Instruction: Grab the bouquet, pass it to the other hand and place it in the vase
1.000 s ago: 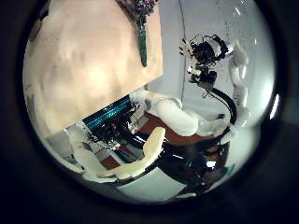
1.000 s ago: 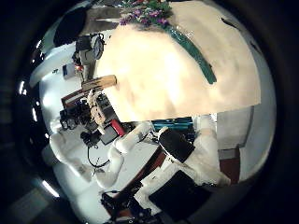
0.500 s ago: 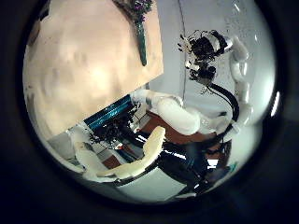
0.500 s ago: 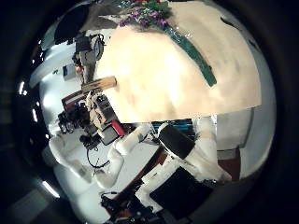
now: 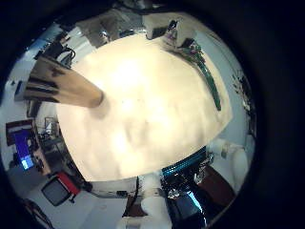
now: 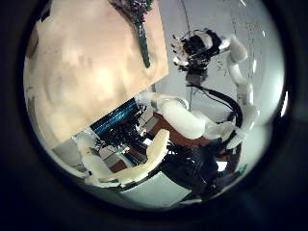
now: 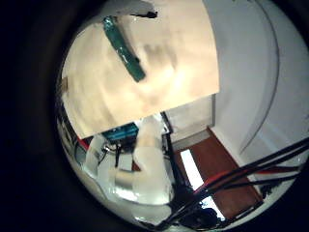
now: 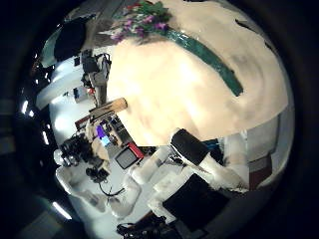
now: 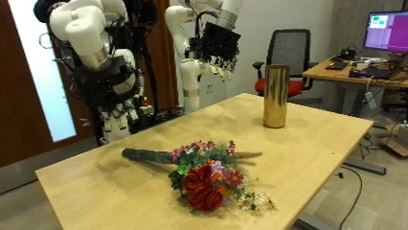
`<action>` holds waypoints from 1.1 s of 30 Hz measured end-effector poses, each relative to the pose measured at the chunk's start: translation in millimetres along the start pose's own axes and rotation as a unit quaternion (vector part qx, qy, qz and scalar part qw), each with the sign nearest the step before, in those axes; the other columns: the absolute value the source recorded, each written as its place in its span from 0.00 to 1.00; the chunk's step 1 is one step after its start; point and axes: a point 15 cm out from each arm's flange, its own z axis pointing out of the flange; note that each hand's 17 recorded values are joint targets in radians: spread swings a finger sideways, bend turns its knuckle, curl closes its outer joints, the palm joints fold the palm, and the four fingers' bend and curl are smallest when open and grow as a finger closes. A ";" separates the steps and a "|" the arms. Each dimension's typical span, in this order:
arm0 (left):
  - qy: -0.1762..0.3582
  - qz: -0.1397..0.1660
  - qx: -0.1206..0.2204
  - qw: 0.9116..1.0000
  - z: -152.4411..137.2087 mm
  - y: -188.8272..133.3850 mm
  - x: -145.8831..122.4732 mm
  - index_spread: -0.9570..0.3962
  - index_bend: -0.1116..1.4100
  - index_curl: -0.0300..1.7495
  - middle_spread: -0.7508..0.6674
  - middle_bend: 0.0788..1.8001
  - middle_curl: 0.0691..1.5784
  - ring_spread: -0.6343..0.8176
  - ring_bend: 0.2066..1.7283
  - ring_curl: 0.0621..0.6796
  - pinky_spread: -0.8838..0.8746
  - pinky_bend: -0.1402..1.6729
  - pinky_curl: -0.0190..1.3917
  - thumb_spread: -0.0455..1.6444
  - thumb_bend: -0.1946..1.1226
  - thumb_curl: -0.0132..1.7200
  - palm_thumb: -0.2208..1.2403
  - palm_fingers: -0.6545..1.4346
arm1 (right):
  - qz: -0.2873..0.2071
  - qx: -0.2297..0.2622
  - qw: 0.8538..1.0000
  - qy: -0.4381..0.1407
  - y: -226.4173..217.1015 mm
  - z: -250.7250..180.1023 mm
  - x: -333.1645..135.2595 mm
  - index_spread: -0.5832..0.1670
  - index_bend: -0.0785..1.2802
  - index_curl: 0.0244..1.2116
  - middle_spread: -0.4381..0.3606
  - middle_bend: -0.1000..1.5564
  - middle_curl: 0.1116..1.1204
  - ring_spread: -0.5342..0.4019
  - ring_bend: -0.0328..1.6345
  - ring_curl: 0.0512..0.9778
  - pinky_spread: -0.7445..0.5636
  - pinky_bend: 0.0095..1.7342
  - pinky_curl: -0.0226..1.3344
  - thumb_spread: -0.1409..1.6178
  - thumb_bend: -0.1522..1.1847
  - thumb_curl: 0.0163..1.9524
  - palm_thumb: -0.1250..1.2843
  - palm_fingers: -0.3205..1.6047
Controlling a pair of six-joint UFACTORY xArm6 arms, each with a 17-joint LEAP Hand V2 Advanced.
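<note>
In the outside view the bouquet (image 9: 208, 179) lies on the wooden table (image 9: 306, 153), with red and purple flowers and a dark teal wrapped stem (image 9: 143, 153). A tall gold vase (image 9: 274, 95) stands upright near the table's far edge. My right hand (image 9: 115, 91) hangs open beyond the stem end, above and away from the table. My left hand (image 9: 219, 46) is open, higher up behind the table. The left thumb side palm view shows the bouquet (image 6: 141, 19) and the right hand (image 6: 192, 50) with fingers spread.
An office chair (image 9: 291, 53) and a desk with a monitor (image 9: 387, 31) stand behind the table.
The right palm view has shifted, so the right hand has moved. In the left thumb side palm view the right hand now stands nearer the table edge. The bouquet still lies on the table.
</note>
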 end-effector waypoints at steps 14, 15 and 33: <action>0.016 0.005 -0.014 1.000 9.4 -13.0 -18.1 0.90 0.19 0.22 0.82 0.07 0.16 0.83 0.14 0.24 0.80 0.18 0.21 0.53 0.12 0.19 0.33 0.36 | 0.031 0.029 0.999 -0.011 -44.3 44.5 7.6 0.63 0.17 0.20 0.78 0.31 0.25 0.78 0.48 0.14 0.82 0.41 0.16 0.69 0.09 0.16 0.45 0.29; 0.017 0.005 -0.015 1.000 9.4 -13.0 -18.1 0.90 0.19 0.22 0.82 0.07 0.16 0.83 0.14 0.24 0.80 0.18 0.21 0.53 0.12 0.19 0.33 0.36 | 0.032 0.032 0.999 -0.010 -49.0 47.2 7.5 0.64 0.17 0.20 0.78 0.31 0.25 0.78 0.48 0.14 0.82 0.41 0.16 0.69 0.10 0.16 0.45 0.29; 0.019 0.004 -0.018 1.000 5.5 -27.5 -14.5 0.91 0.19 0.22 0.83 0.07 0.16 0.83 0.14 0.24 0.80 0.18 0.21 0.54 0.12 0.19 0.33 0.36 | 0.043 0.014 0.999 -0.004 -81.4 82.7 14.4 0.66 0.17 0.21 0.79 0.32 0.24 0.75 0.48 0.13 0.80 0.40 0.14 0.69 0.10 0.16 0.45 0.29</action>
